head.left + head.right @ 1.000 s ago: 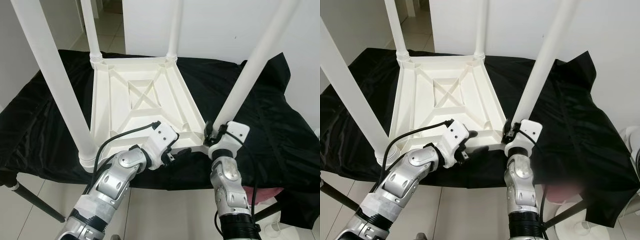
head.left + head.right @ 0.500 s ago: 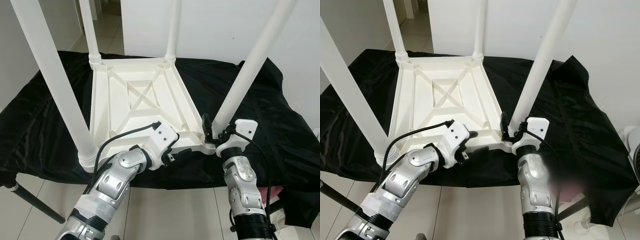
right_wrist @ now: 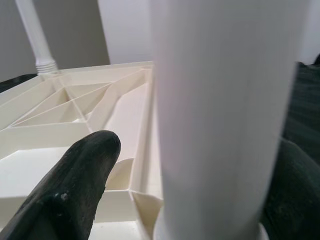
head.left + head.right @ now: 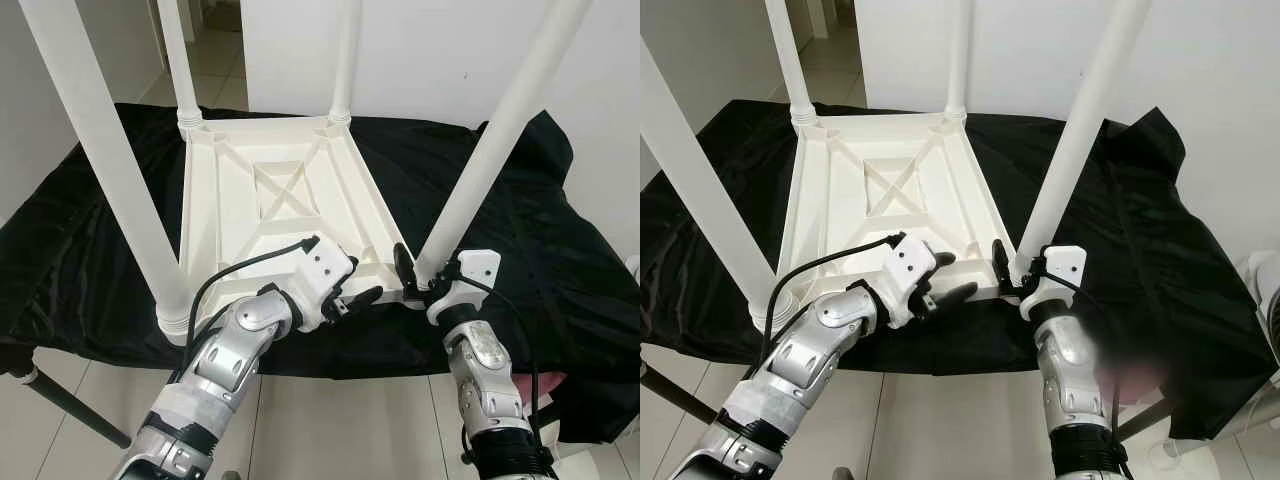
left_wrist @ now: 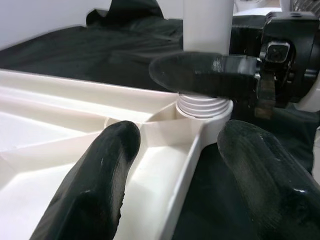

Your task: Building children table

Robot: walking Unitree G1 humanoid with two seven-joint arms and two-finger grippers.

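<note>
The white plastic children's table [image 4: 225, 215] lies upside down on a black cloth, with its legs pointing up. My left gripper [image 4: 952, 277] is at the table's near edge, open, one finger inside the frame and one outside over the cloth, so the rim [image 5: 187, 162] lies between them. My right gripper [image 4: 1018, 268] is open around the base of the near right leg [image 4: 490, 150]. That leg [image 3: 225, 125] stands between its fingers [image 3: 80, 175], and a gap shows beside one finger. The leg's threaded foot [image 5: 202, 105] sits in the corner socket.
The black cloth [image 4: 520, 220] drapes over the work surface and hangs off its near edge. The tall near left leg [image 4: 100, 150] rises close to my left arm. Two far legs [image 4: 180, 60] stand at the back. Tiled floor lies below.
My right gripper stayed at the base of the leg, turning a little. My left gripper's fingers have opened wider over the table's rim.
</note>
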